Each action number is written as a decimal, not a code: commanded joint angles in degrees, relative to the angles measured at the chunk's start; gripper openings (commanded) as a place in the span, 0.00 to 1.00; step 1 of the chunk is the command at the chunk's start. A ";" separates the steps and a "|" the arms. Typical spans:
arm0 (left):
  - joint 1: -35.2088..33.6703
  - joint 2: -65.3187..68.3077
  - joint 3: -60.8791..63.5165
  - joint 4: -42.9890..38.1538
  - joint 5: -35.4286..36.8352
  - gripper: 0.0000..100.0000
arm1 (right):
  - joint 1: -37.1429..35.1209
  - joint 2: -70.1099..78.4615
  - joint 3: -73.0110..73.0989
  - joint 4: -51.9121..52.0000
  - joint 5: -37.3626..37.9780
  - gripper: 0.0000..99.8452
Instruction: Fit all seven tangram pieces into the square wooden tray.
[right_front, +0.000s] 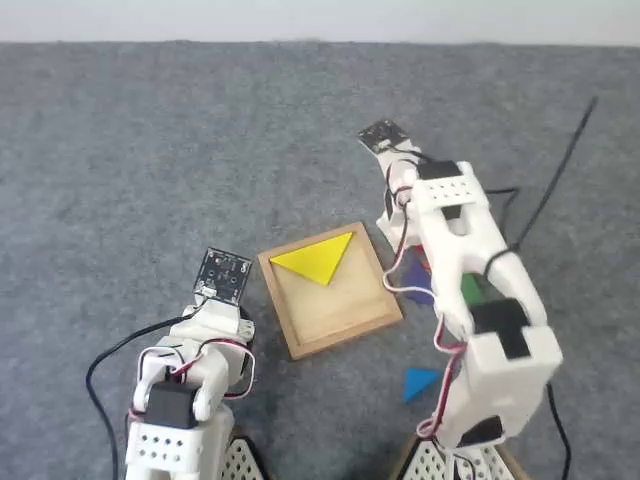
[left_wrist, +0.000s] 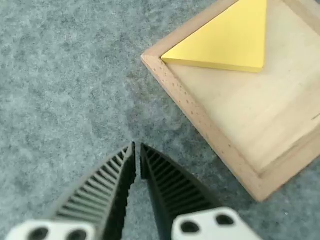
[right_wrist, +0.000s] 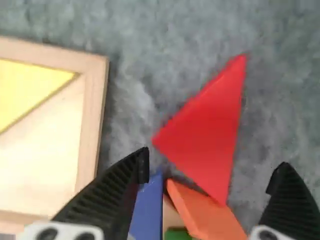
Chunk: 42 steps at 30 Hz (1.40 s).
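Left pincer (left_wrist: 137, 146): low over grey carpet (left_wrist: 60, 75), just off 1 corner of the wooden tray (left_wrist: 200, 120). Fingers drawn together, only a sliver between the tips. Nothing held, nothing touched.

Light blue triangle (right_front: 420, 382): loose on the carpet on the right arm's side, apart from the tray.

Tray: flat on the carpet between the 2 arms, turned at an angle. 1 piece inside, a yellow triangle (right_front: 315, 260), lying flat with its long edge along the far rim. Bare wood floor shows on the near side of it.

Right pincer (right_wrist: 214, 167): off the tray's right side, over a cluster of loose pieces. Fingers spread wide, grasping nothing. Red triangle (right_wrist: 210, 135) lies on the carpet in the gap between them. Blue piece (right_wrist: 149, 210) sits just beside 1 finger; contact cannot be told. Orange piece (right_wrist: 205, 215) is next to the blue one and butts against the red triangle. A sliver of a green piece (right_wrist: 175, 234) shows between blue and orange.
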 joint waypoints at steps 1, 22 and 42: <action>-0.26 -1.05 -0.57 0.26 -0.09 0.02 | 0.40 4.79 -8.09 1.19 -2.02 0.37; -0.26 -1.05 -0.57 0.26 -0.09 0.02 | -1.63 12.53 -10.55 1.71 -5.71 0.31; -0.26 -1.05 -0.57 0.26 -0.09 0.02 | -2.59 3.12 -9.58 11.21 -3.34 0.43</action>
